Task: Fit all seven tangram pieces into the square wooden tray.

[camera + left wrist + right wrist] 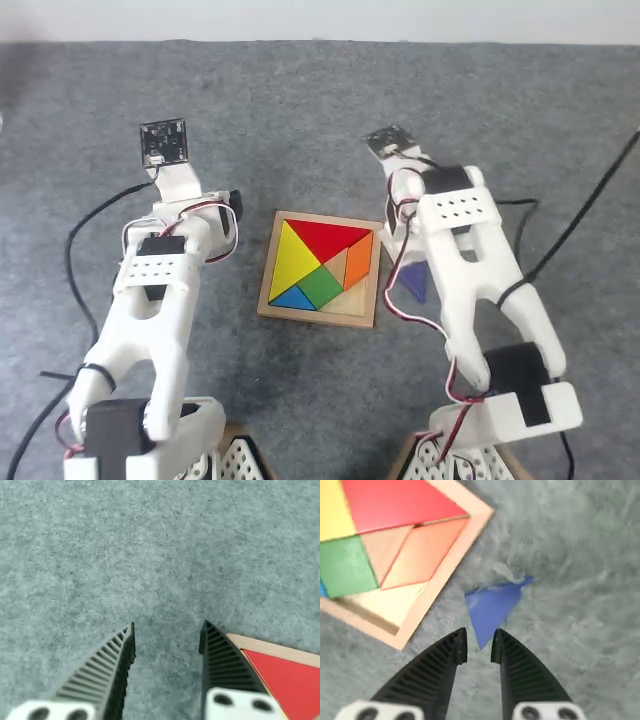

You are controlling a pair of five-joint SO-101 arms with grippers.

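Note:
The square wooden tray (pixel 268 300) lies between the two arms and holds several pieces: a yellow triangle (pixel 292 255), a red triangle (pixel 330 238), an orange piece (pixel 360 262), a green square (pixel 322 285) and a small blue triangle (pixel 290 298). One corner slot (pixel 385 605) shows bare wood. A loose blue triangle (pixel 494 605) lies flat on the carpet just right of the tray, partly under the right arm (pixel 413 282). My right gripper (pixel 479 635) is narrowly open, its tips on either side of that triangle's point. Open over bare carpet by the tray's far left corner (pixel 260 647) is my left gripper (pixel 168 630).
Grey carpet (pixel 300 120) covers the table, with open room beyond and in front of the tray. Black cables (pixel 70 250) trail on the left and on the right (pixel 590 200). The arm bases stand at the near edge.

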